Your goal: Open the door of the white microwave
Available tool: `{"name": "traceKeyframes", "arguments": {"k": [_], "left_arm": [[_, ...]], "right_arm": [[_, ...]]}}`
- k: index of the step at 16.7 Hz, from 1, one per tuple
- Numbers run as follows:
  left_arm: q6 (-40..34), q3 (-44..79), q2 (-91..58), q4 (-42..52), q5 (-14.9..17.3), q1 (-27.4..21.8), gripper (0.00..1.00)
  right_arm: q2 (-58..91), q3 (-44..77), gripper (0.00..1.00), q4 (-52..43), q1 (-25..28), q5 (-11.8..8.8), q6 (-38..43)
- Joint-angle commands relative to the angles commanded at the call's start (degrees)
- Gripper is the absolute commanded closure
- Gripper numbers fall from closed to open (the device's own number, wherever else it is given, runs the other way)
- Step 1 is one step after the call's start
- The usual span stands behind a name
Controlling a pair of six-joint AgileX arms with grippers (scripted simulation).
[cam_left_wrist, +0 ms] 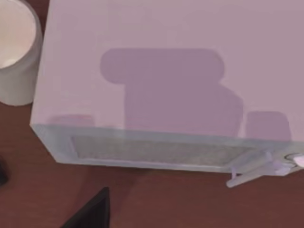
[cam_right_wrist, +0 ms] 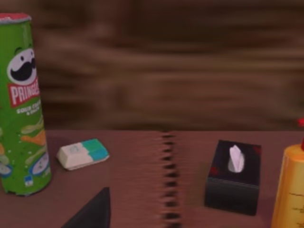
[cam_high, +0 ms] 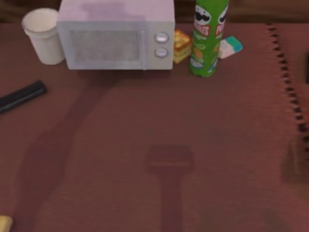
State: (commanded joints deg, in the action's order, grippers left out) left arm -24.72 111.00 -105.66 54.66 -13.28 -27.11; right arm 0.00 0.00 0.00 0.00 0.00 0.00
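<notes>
From above, the white microwave (cam_high: 116, 35) stands at the far edge of the desk (cam_high: 159, 121), left of centre, its door (cam_high: 104, 47) flush and facing the near side. A white cup (cam_high: 42, 35) touches or nearly touches its left side; a small yellow box (cam_high: 181, 46) and a green chip can (cam_high: 207, 36) stand just to its right, with a white-and-teal eraser (cam_high: 231, 47) beyond the can. A black bar (cam_high: 21, 95) lies near the left edge. Neither arm shows here, only shadows on the desk.

The left wrist view looks down on the microwave's top, with the cup beside it. The door's mesh window shows edge-on, and a pale handle (cam_left_wrist: 249, 168) stands out at the knob end. A dark tip pokes into the frame's edge, probably the left tool, but I cannot tell whether it is spread or closed.

The right wrist view faces the can, the eraser, a black tissue box (cam_right_wrist: 233, 176) and a yellow bottle (cam_right_wrist: 289, 190), well away from the microwave; that tool's state is likewise unclear.

The door looks stiff, light and hinged on the cup side, so I would hook the handle and swing outward gently; the small oven may slide.
</notes>
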Motion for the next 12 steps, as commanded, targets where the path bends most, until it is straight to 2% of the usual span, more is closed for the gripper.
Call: {"name": "traceKeyframes", "arguments": {"k": [6,12], "left_arm": [[-4.3,18.7,-20.2,11.2,-2.4,-5.1,0.00],[-4.9,21.5,-23.1,12.9,-2.8,-5.8,0.00]], "right_arm": [[0.0,0.0,0.00,0.0,0.0,0.0,0.0],[0.0,0.0,0.00,0.0,0.0,0.0,0.0]]}}
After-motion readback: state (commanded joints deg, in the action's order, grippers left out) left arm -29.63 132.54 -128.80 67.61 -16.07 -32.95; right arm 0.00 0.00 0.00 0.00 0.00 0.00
